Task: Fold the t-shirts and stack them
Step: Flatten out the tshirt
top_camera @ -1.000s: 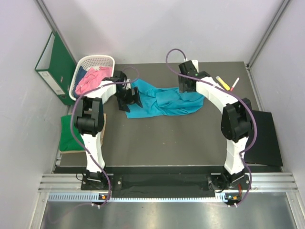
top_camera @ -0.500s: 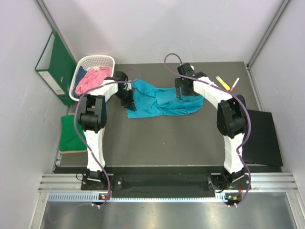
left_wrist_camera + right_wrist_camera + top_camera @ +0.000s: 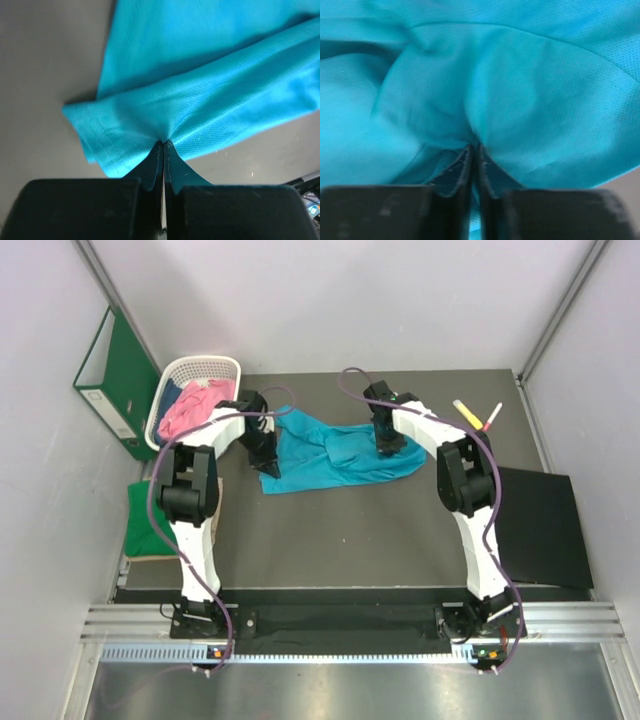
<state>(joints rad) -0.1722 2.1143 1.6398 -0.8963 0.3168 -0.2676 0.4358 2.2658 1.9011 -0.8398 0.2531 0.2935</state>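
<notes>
— Green t-shirt [image 3: 143, 523] lies folded at the table's [image 3: 350, 530] 8 o'clock edge. Pink t-shirt [image 3: 186, 410] sits heaped in the basket [image 3: 232, 365] at 10 o'clock. Neither is touched. What of the one in hand?

— Teal-blue t-shirt [image 3: 340, 453] lies rumpled toward 12 o'clock, on the table between both arms. Left gripper [image 3: 267, 458] is clenched on its 8 o'clock corner; the wrist view shows the jaws pressed together with a thin fold of cloth running into them. Right gripper [image 3: 390, 443] sits at the shirt's 3 o'clock, jaws likewise closed on a bunched ridge of cloth.

— Orientation?

— Long axis runs 9 to 3 o'clock. Neck and hem cannot be told apart under the creases, so I cannot say which way it points.

— Risks?

— In my judgement, three. The left pinch is shallow, near the very edge, so a lift or a pull toward 9 o'clock could slip it free. The right gripper appears to hold a mid-body ridge, perhaps several layers, so spreading may drag a twisted bundle rather than open the shirt. Unequal pulls would skew the axis and spoil the fold line.
</notes>
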